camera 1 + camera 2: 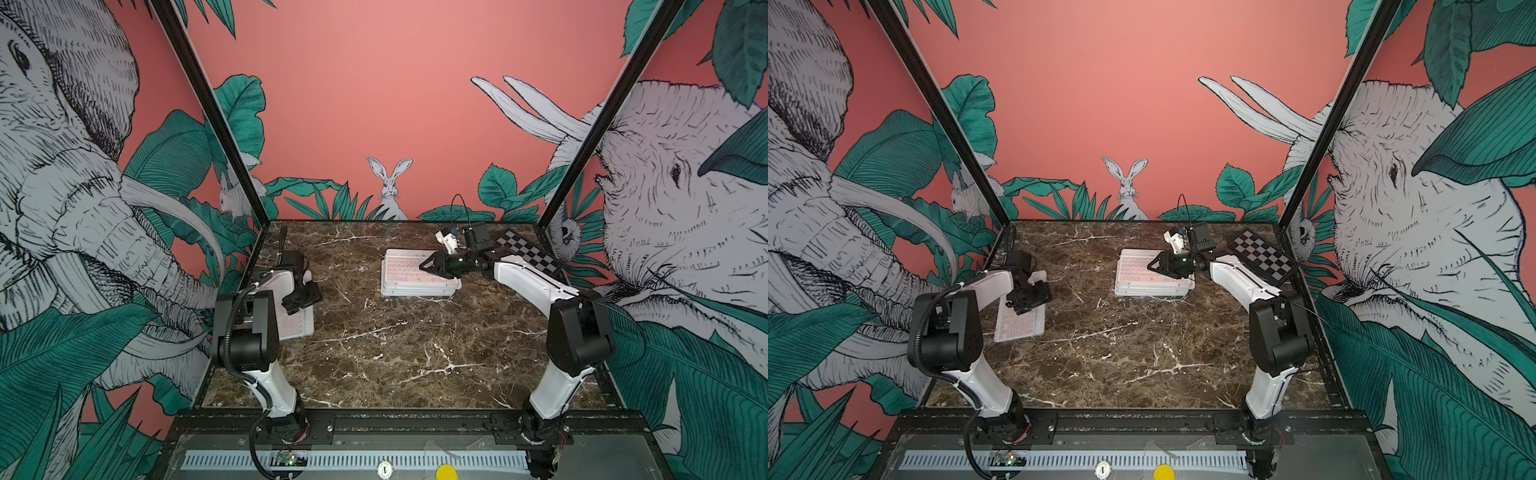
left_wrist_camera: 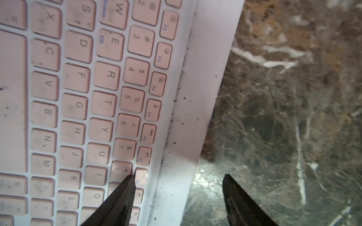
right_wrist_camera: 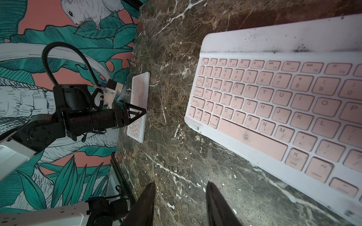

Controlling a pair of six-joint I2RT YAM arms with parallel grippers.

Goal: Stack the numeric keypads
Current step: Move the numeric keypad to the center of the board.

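My left hand (image 2: 178,177) is spread astride one long edge of the lone keypad (image 1: 297,328) and pinches nothing. That keypad lies lengthwise along the left edge of the desk (image 1: 395,353). The stack (image 1: 401,276) sits toward the back edge, with my right hand (image 3: 180,185) over it, likewise spread and empty.

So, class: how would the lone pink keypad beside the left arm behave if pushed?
The lone pink keypad looks thin and flat, so probably stiff and light. Lying on the glossy marble table, it would likely slide, not tip.
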